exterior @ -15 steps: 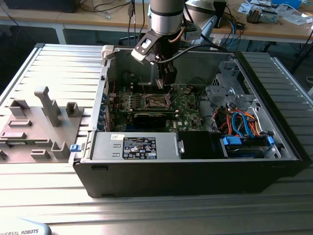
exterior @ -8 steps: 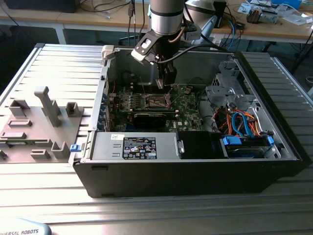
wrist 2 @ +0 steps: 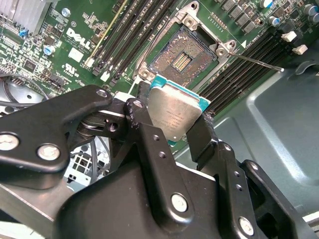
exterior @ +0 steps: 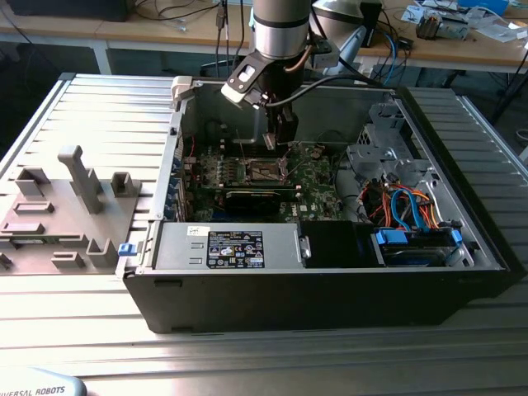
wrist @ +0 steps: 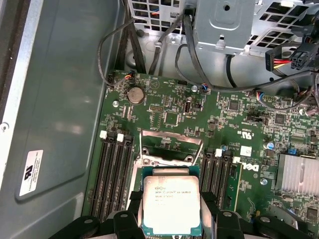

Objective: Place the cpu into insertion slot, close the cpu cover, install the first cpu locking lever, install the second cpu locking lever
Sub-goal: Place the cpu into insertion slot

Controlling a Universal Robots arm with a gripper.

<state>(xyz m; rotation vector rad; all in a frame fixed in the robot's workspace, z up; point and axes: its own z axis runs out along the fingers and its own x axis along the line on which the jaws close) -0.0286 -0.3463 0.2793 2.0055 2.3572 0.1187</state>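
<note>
End effector (wrist 2: 172, 119) clenched on the cpu (wrist 2: 174, 112), one finger on each of two opposite edges, silver top showing in both wrist views. The cpu hangs over the board (wrist 2: 65, 45), close to the slot (wrist 2: 182, 57) but apart from it. The slot lies bare, contact field exposed, nothing seated in it. Judgement: step one is under way and not finished. The cover (wrist: 172, 134) appears to stand raised at the far edge of the slot, so it is not closed. One thin lever (wrist 2: 259, 62) sticks out free past the memory slots, not latched. I cannot make out the second lever with confidence. Cover and both levers are left to do. In the exterior view the arm reaches down into an open black case (exterior: 330, 289) lying on its side on a ribbed metal bench (exterior: 247, 355). A grey fixture (exterior: 74, 190) with upright pegs sits at the exterior view's left, right beside the case. Far benches (exterior: 495, 49) carry cables and loose parts.
</note>
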